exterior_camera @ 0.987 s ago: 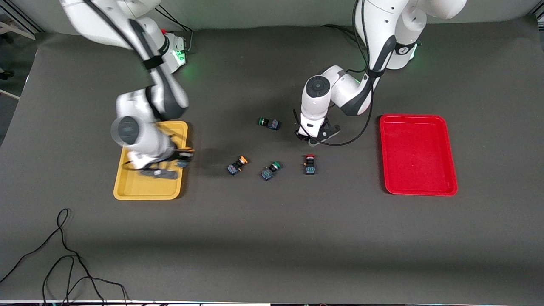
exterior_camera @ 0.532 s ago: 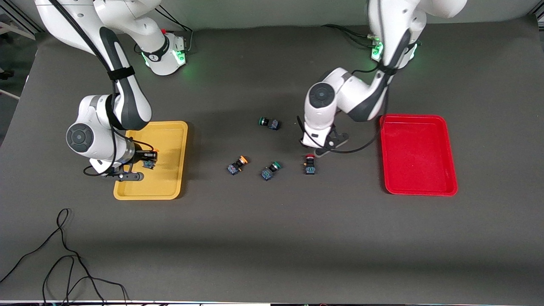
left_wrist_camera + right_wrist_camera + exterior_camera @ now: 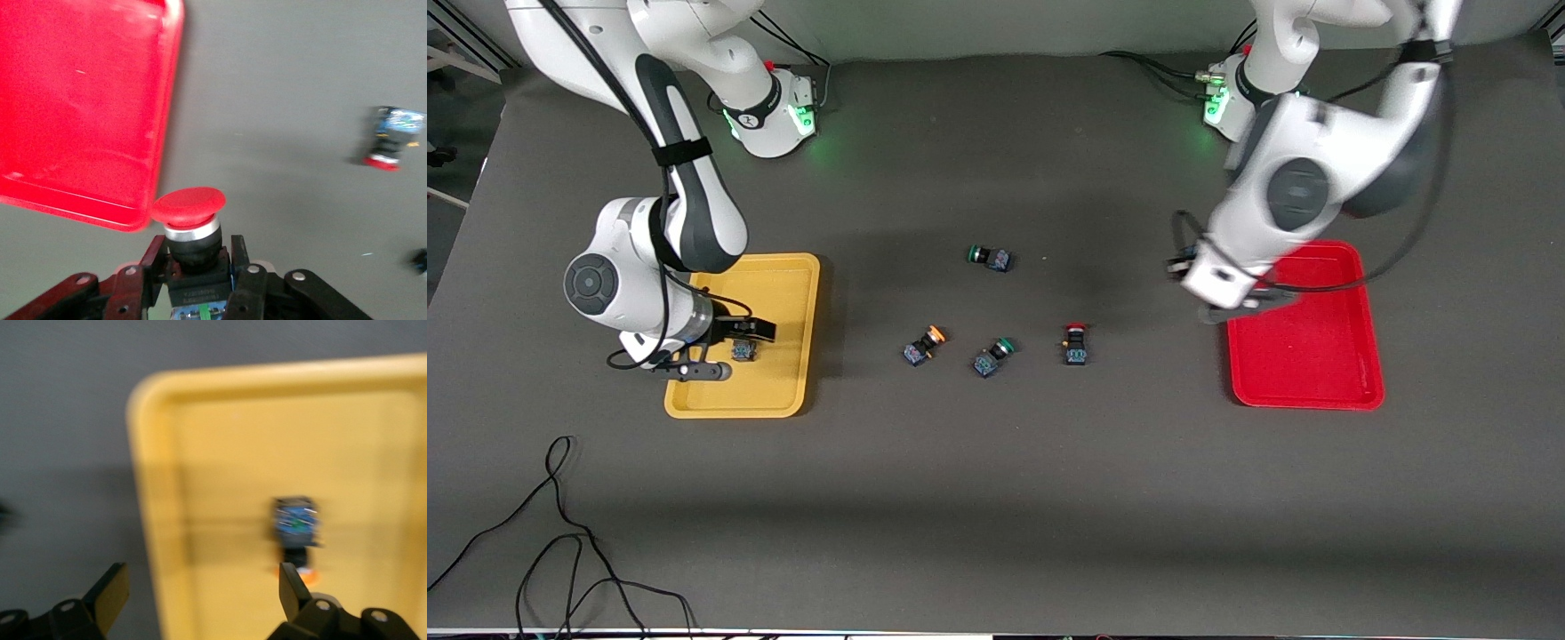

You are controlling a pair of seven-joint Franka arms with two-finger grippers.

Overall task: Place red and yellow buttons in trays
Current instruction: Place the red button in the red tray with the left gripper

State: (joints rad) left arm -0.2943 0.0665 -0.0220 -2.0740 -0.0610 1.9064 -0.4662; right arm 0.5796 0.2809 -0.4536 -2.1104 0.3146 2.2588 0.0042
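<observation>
Change since half a second ago: right gripper (image 3: 740, 348) now parted wide, jaws empty, yellow-capped button (image 3: 296, 532) released and lying in the yellow tray (image 3: 787, 267) under it; one yellow delivery judged done. Left gripper (image 3: 1232, 307) swung from the middle of the desk (image 3: 996, 498) to the rim of the red tray (image 3: 1360, 391) at the corner toward the robots, jaws clamped on the dark body of a red-capped button (image 3: 189, 203), cap pointing outward; release into the tray not yet made. Remaining on the desk, well apart from both trays: second yellow-capped button (image 3: 923, 346), second red-capped button (image 3: 1075, 345), two green-capped switches (image 3: 992, 356) (image 3: 990, 258), not wanted. Pose: right arm low over the yellow tray, wrist bent down; left arm raised, elbow high, hand tilted over the tray edge. Progress judged near halfway.
</observation>
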